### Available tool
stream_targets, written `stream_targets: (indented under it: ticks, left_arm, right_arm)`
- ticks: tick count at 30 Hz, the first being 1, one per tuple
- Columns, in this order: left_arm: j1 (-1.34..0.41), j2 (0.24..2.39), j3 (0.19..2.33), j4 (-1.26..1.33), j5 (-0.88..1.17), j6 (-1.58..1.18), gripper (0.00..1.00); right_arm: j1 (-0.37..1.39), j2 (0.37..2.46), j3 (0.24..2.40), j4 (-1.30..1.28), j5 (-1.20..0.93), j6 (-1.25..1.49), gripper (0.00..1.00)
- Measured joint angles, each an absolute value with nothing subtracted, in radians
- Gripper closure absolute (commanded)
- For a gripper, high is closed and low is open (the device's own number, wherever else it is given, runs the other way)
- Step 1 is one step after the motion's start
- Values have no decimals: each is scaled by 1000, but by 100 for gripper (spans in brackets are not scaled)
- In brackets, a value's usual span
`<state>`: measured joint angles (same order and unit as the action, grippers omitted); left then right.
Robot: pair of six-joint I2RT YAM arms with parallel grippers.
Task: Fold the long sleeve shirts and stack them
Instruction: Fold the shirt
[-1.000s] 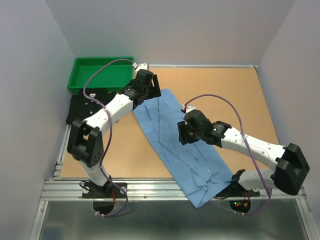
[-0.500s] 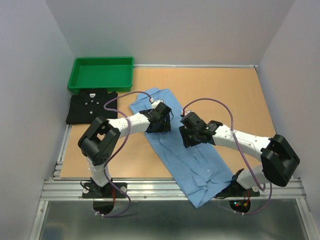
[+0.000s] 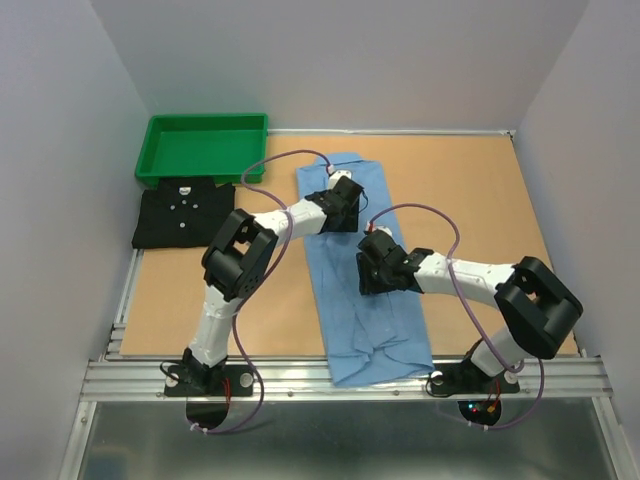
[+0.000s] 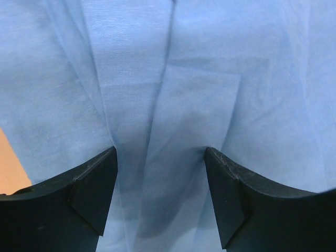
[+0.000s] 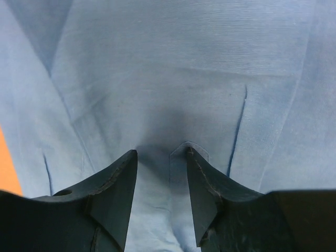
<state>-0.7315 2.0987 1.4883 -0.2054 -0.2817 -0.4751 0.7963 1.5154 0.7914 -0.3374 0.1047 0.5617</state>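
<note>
Tray: 1 green plastic tray, far-left corner of table. Only its own green floor shows inside.
Tray vs shirts: both shirts lie outside it, on the table top.
Black shirt: black shirt folded to a rectangle w/ small white buttons up. It sits just in front of the tray, its far edge at the tray's near wall.
Blue shirt: light blue shirt laid out as a long narrow strip mid-table, running from the far side to the near edge. Near end is rumpled and reaches the table's front rail.
L tool: left gripper low over the far half of the blue shirt. Jaws well apart, w/ a soft lengthwise fold of cloth between them and nothing pinched.
R tool: right gripper low over the shirt's middle. Jaws apart w/ a narrower gap and a small pointed flap of cloth between the tips. Can't tell if the tips touch the cloth.
Spacing: the two grippers are near each other along the strip, L farther back.
Count: 2 shirts (1 blue, 1 black), 1 tray, 2 grippers.
</note>
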Motion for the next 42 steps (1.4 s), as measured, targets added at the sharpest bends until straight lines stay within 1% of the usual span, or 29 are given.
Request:
stream_targets:
  ticks: [8, 11, 15, 16, 17, 18, 19, 20, 22, 25, 28, 30, 31, 32, 34, 38, 42]
  left_arm:
    - [-631, 2285, 1769, -198, -244, -356, 22]
    - [-600, 2310, 1812, -198, -222, -345, 21]
    - [-569, 2296, 1814, -219, -191, -342, 17]
    - [-564, 2281, 1806, -224, -187, -342, 17]
    - [-561, 2259, 1794, -233, -184, -342, 9]
    - [-561, 2222, 1769, -237, -183, -343, 5]
    - [-561, 2183, 1743, -242, -183, -348, 4]
    - [-562, 2130, 1713, -256, -183, -354, 1]
    - [-567, 2000, 1643, -258, -183, -365, 1]
    - [-569, 1768, 1518, -253, -183, -395, 1]
    - [-577, 1539, 1359, -242, -171, -440, 1]
    - [-585, 1436, 1244, -226, -160, -473, 3]
    - [-596, 1378, 1158, -233, -151, -499, 3]
    - [-609, 1351, 1099, -239, -142, -522, 5]
    - [-643, 1332, 997, -240, -125, -565, 7]
    - [-724, 1328, 784, -260, -70, -659, 9]
    - [-738, 1324, 704, -271, -29, -723, 9]
  right_arm:
    - [734, 1655, 886, -156, 124, 615, 52]
    - [690, 1679, 914, -145, 124, 603, 49]
    - [665, 1659, 920, -175, 132, 562, 44]
    - [662, 1641, 920, -197, 135, 550, 41]
    - [657, 1621, 920, -215, 136, 545, 39]
    - [654, 1602, 920, -228, 134, 541, 35]
    - [641, 1566, 920, -245, 132, 537, 30]
    - [628, 1540, 920, -253, 131, 536, 29]
    - [583, 1478, 920, -271, 125, 531, 22]
    - [525, 1407, 920, -300, 114, 523, 20]
    - [496, 1362, 915, -328, 84, 520, 21]
    - [488, 1340, 897, -334, 54, 520, 26]
    - [485, 1332, 887, -340, 42, 521, 32]
    - [485, 1324, 872, -352, 27, 521, 34]
    - [484, 1317, 849, -361, 3, 520, 37]
    - [484, 1314, 801, -381, -25, 521, 37]
    - [483, 1304, 751, -393, -36, 524, 38]
